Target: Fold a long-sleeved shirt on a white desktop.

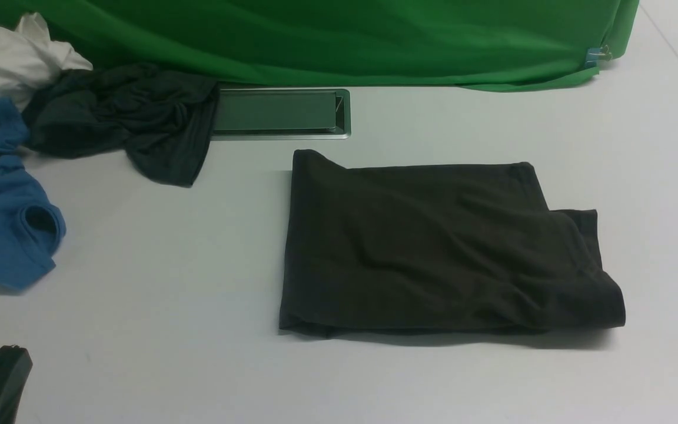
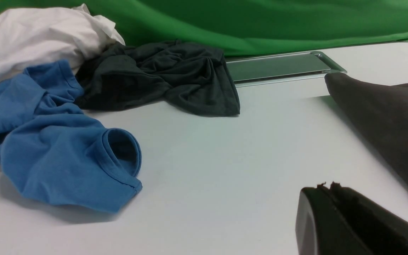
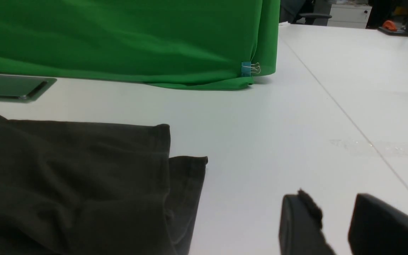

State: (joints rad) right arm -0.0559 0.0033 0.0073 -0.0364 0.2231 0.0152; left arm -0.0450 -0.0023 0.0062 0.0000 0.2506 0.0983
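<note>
Desktop: white desktop (image 1: 156,282) fills your front view, plain and smooth.
Backdrop: green cloth (image 1: 327,41) draped along the far edge, pinned with a small blue clip (image 1: 593,56) toward the far right corner.
Shirt: long-sleeved shirt (image 1: 433,247) lies flat mid-table, right of centre, folded into a rough rectangle; a second layer sticks out at its right side. You won't see any print or label from here.
Pile: loose clothes at the far left corner – white garment (image 1: 3,59) at the back, blue shirt (image 1: 3,224) nearest you, charcoal garment (image 1: 133,118) spilling toward the middle.
Hatch: grey cable hatch (image 1: 280,112) set in the desktop by the far edge, just behind the shirt's left corner; the charcoal garment covers its left end.
Left gripper: left gripper (image 2: 326,191) low at the near left corner, jaws pressed together, nothing between them, clear of the shirt.
Right gripper: right gripper (image 3: 335,209) seen only by its wrist camera, fingers apart with a gap, holding nothing, beside the shirt's right edge without touching.
</note>
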